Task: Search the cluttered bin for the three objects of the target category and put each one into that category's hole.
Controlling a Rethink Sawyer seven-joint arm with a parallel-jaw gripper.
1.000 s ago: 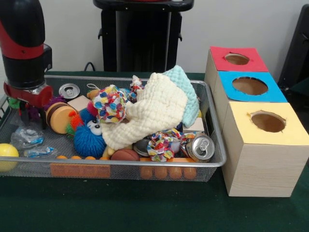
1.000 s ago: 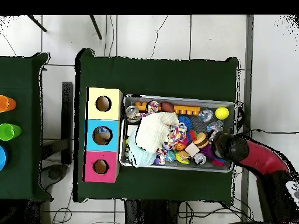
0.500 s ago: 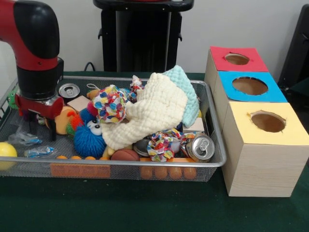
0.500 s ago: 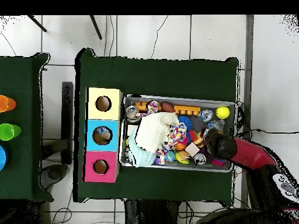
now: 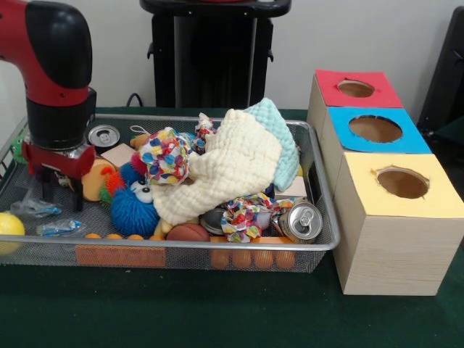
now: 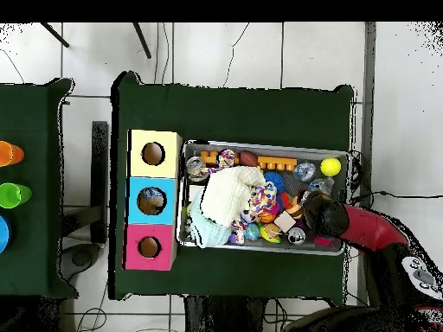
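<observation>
The wire-mesh bin (image 5: 217, 246) is full of toys; it also shows in the overhead view (image 6: 260, 249). My gripper (image 5: 60, 197) hangs over the bin's left end, open, with one finger (image 5: 76, 196) down beside an orange toy. Nothing is between the fingers. One crumpled clear bottle with a blue label (image 5: 32, 209) lies just left of and below the gripper. A second bottle (image 5: 58, 228) lies at the front rim. They show in the overhead view as well (image 6: 305, 170) (image 6: 321, 184). A third bottle is hidden. The blue-surround hole (image 5: 375, 129) (image 6: 151, 201) is in the middle wooden box.
A cream cloth (image 5: 225, 167) over a teal cloth covers the bin's middle. Two aluminium cans (image 5: 301, 221) (image 5: 104, 136), a blue furry toy (image 5: 134, 203) and a yellow ball (image 5: 9, 230) lie in the bin. Red-surround (image 5: 355, 88) and yellow-surround (image 5: 402, 183) holes flank the blue one.
Over the last second the arm moved right in the front view, further over the bin's left end. In the last half second it barely moved.
</observation>
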